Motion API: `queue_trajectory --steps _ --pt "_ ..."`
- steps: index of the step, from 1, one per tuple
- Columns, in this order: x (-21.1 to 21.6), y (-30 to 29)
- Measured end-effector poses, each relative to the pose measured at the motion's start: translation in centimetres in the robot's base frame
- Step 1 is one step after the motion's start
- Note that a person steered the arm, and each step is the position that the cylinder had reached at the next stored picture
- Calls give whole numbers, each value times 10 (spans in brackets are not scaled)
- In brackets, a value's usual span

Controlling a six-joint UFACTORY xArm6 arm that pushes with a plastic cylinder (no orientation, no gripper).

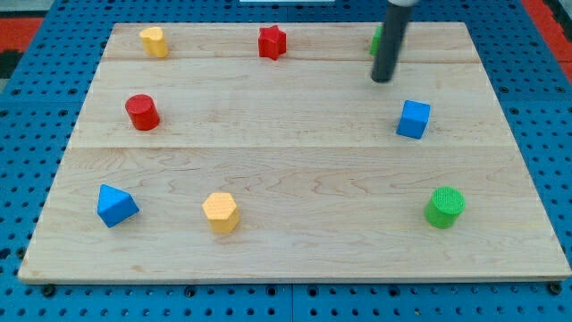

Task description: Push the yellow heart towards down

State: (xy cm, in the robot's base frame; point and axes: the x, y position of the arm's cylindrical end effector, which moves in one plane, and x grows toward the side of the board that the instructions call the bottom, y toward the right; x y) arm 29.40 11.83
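The yellow heart [154, 41] sits near the top left corner of the wooden board [295, 170]. A second yellow block [220, 212], with a many-sided top, lies at the lower left of centre. My tip [382, 80] touches the board at the upper right, far to the right of the yellow heart. The rod partly hides a green block [376, 39] just behind it. The blue cube [413, 119] lies a little below and right of my tip.
A red star [272, 42] sits at the top centre. A red cylinder [142, 112] lies at the left, below the yellow heart. A blue triangular block [115, 205] is at the lower left. A green cylinder [444, 207] is at the lower right.
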Motion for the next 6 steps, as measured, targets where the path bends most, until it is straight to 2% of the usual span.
queue_trajectory --steps 2,3,4,5,6 --pt "7 -242" --pt "0 -398" --pt "-63 -408" --pt "-82 -354" --pt "-17 -278"
